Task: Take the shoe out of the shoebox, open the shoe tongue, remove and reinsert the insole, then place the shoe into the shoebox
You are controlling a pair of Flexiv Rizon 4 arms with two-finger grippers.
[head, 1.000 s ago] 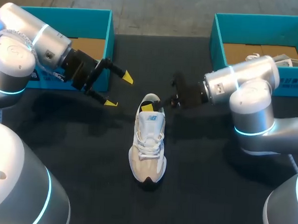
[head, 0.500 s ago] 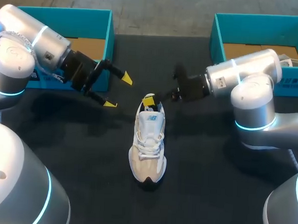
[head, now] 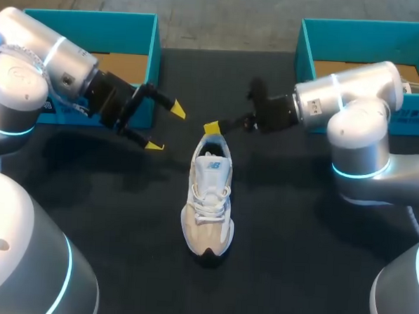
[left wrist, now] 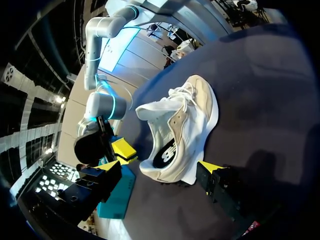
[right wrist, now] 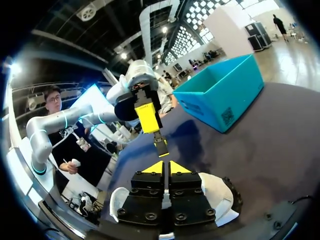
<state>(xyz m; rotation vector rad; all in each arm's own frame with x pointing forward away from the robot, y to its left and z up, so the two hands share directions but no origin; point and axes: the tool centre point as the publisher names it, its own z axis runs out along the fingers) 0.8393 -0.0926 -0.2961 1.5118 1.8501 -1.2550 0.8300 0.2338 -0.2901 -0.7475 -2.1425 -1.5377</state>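
A white and beige shoe (head: pixel 209 199) stands upright mid-table, toe toward the front edge; the left wrist view shows its side (left wrist: pixel 182 125). My right gripper (head: pixel 211 127) hovers just past the heel opening, its yellow tips pressed shut with nothing visible between them. In its own view the right gripper (right wrist: pixel 165 167) sits over the white shoe (right wrist: pixel 220 196). My left gripper (head: pixel 165 128) stands wide open to the left of the heel, apart from the shoe. In the left wrist view the left gripper (left wrist: pixel 160 166) has the shoe just ahead of its spread fingers.
An open teal shoebox (head: pixel 155 34) stands at the back left behind my left arm, also seen as the teal box (right wrist: pixel 225 95). A second teal box (head: pixel 304 46) at the back right holds another shoe (head: pixel 413 87). The mat around the shoe is dark.
My right gripper has drawn up and back out of the shoe's heel opening and its fingers have come together. The left arm and the shoe have stayed put.
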